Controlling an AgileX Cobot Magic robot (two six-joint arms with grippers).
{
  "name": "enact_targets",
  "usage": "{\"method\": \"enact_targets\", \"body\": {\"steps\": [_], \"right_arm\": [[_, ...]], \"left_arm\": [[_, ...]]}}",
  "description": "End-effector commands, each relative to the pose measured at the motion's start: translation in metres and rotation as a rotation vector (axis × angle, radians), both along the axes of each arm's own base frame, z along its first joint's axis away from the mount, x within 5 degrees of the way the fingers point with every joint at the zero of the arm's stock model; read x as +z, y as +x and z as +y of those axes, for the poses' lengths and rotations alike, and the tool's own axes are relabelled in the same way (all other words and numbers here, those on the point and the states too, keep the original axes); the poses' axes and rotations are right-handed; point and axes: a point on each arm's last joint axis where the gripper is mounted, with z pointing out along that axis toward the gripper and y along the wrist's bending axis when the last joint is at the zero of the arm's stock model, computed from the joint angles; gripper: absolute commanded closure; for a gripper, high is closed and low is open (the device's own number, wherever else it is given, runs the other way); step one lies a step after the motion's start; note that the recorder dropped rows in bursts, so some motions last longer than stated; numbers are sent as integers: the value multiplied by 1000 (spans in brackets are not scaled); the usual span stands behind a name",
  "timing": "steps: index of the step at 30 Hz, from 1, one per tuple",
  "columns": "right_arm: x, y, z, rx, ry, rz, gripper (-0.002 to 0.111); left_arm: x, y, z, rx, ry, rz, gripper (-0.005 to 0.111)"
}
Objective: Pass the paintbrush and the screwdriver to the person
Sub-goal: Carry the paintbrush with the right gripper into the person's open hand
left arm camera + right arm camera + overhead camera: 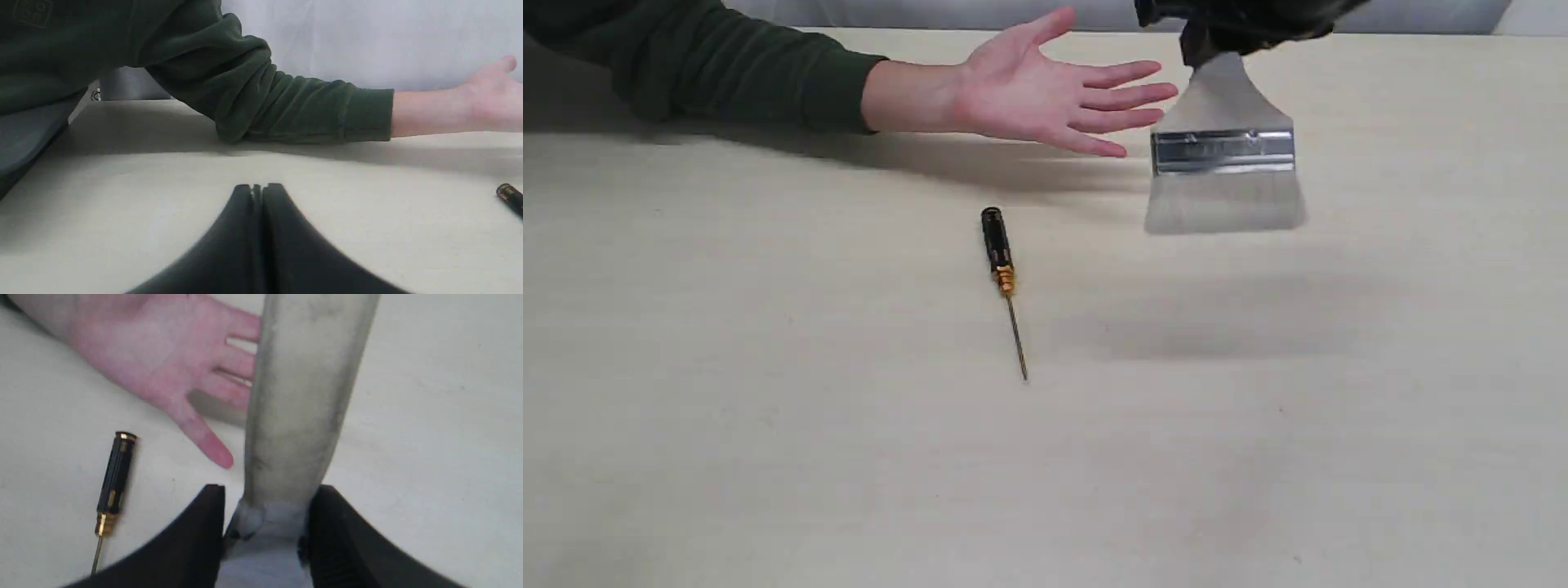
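The right jaws pinch the pale handle of the paintbrush (1223,151) from both sides. The brush hangs upright above the tabletop (768,425), with the silver ferrule below the handle and the whitish bristles lowest, clear of the surface. Just beside the handle is the person's hand (1037,90), open and palm up, its fingertips close to the wood; whether they touch cannot be told. The left jaws are pressed together on nothing, well above bare tabletop, near the person's dark green sleeve (286,110). The screwdriver (1001,257) lies flat on the tabletop, apart from hand and brush, its black handle toward the palm.
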Motion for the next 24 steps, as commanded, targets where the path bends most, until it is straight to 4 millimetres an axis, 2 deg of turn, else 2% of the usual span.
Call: {"method": "enact_targets", "body": {"steps": [1,6,12,19,24], "right_arm": [[-1,19,7,6,3,-13,104],[-6,48,18,6,12,-37,104],[-20,80,32,5,36,-45,104],[-40,104,59,36,39,-47,104],[-52,119,69,44,35,-34,104]], "left_arm": [[1,0,0,-5,-4,-13,107],[0,0,0,-5,-7,-9,107],[0,0,0,-6,-7,-11,107],[0,0,0,-6,-7,-11,107],[0,0,0,-6,-7,-11,107]]}}
